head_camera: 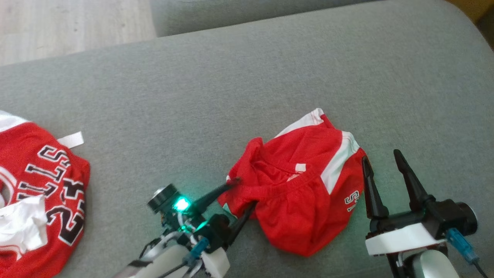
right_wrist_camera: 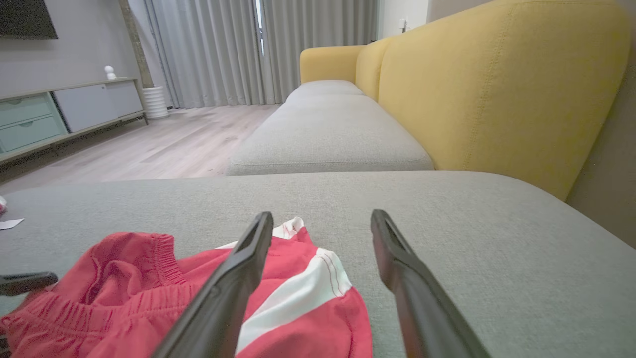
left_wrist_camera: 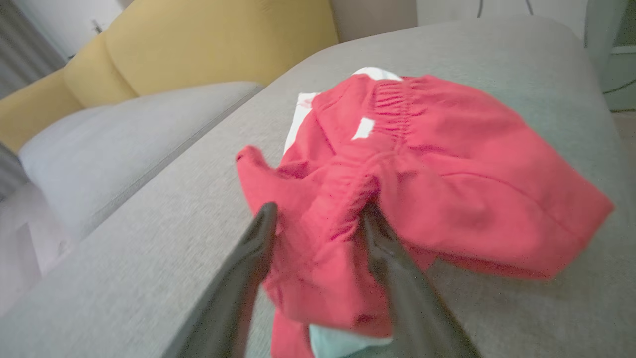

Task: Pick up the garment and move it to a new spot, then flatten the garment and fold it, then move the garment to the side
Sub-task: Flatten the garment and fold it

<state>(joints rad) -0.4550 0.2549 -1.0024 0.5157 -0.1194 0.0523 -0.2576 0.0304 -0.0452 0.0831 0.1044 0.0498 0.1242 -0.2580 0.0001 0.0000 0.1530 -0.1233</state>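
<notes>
A broad grey sofa seat (head_camera: 247, 77) of fine woven cloth carried everything, with a second grey cushion beyond it and pale wooden floor (head_camera: 69, 23) past its far edge. The right wrist view took in more of the room: a mustard-yellow padded backrest (right_wrist_camera: 497, 89) with stitched seams, long grey curtains (right_wrist_camera: 213, 49) hanging in pleats, and a low sideboard (right_wrist_camera: 59, 112) with pale green and grey fronts against the wall. The garment (head_camera: 301, 193), a pair of red shorts in smooth sports fabric with white side stripes, a gathered elastic waistband and small lettering near one hem, lay crumpled on the seat between the two arms. The left pincer (head_camera: 244, 192) stood spread, its two dark tapered fingers on either side of a bunched fold of the waistband at the shorts' left edge. The right pincer (head_camera: 381, 155) was wide apart and held nothing, low over the cushion just beside the shorts' right edge. Well apart at the far left lay a red jersey (head_camera: 42, 181) with black-and-white lettering and a crumpled white piece (head_camera: 19, 224) on it.
</notes>
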